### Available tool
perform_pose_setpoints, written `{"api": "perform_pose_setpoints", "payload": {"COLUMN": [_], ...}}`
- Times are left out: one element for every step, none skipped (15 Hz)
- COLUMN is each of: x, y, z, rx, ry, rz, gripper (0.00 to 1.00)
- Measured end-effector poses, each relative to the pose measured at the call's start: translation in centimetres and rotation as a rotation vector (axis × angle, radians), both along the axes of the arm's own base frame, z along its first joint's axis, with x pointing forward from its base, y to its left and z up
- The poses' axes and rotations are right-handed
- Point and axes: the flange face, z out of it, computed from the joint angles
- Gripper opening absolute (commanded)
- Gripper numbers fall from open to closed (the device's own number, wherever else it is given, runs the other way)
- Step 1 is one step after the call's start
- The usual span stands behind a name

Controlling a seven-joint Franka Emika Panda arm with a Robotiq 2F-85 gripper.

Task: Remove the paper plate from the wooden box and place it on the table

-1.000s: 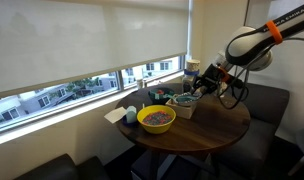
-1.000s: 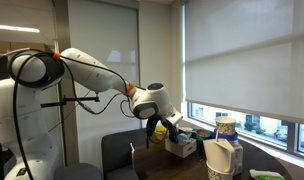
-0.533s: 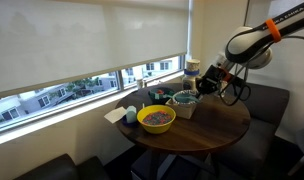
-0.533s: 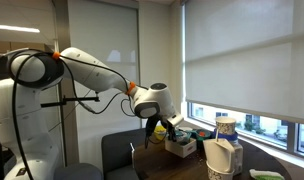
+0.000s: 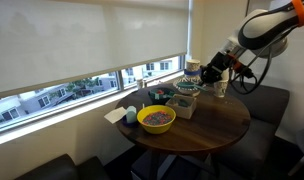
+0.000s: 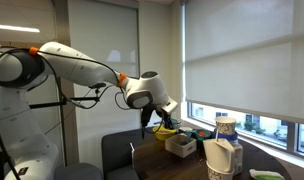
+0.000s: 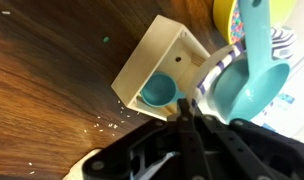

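Observation:
The paper plate (image 7: 237, 88), white with a purple-and-white patterned rim, hangs tilted beside and above the wooden box (image 7: 162, 62). My gripper (image 7: 187, 105) is shut on the plate's rim. In both exterior views the gripper (image 5: 205, 77) (image 6: 164, 121) holds the plate (image 5: 188, 88) just above the light-tan box (image 5: 184, 105) (image 6: 180, 144). The box stands on the round dark table (image 5: 207, 130). A round teal thing (image 7: 157, 92) lies inside the box.
A yellow bowl (image 5: 156, 118) with colourful contents sits near the table's front. White folded napkins (image 5: 119, 115) lie beside it. Paper cups (image 6: 221, 150) stand at the table's edge. Crumbs (image 7: 102, 125) dot the tabletop. The window sill runs behind the table, and dark seats surround it.
The jaws closed on the plate's rim. The arm then rose and drew back, lifting the plate up off the box.

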Motion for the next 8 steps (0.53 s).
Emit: {"api": "perform_pose_setpoints", "payload": {"x": [-0.8, -1.6, -2.5, -3.3, -4.0, -4.7, -5.2, -5.7], "y": [0.9, 2.1, 3.5, 5.1, 6.7, 8.1, 9.1, 9.6], "z": [0.4, 0.5, 0.5, 0.1, -0.5, -1.4, -2.6, -3.9], "rx": [-0.008, -0.013, -0.016, -0.014, -0.012, -0.017, -0.022, -0.027], "ry": [0.003, 0.010, 0.024, 0.043, 0.069, 0.094, 0.119, 0.145], "rz": [0.049, 0.105, 0.165, 0.223, 0.277, 0.322, 0.349, 0.364], "gripper": [0.01, 0.01, 0.01, 0.01, 0.01, 0.01, 0.01, 0.01]}}
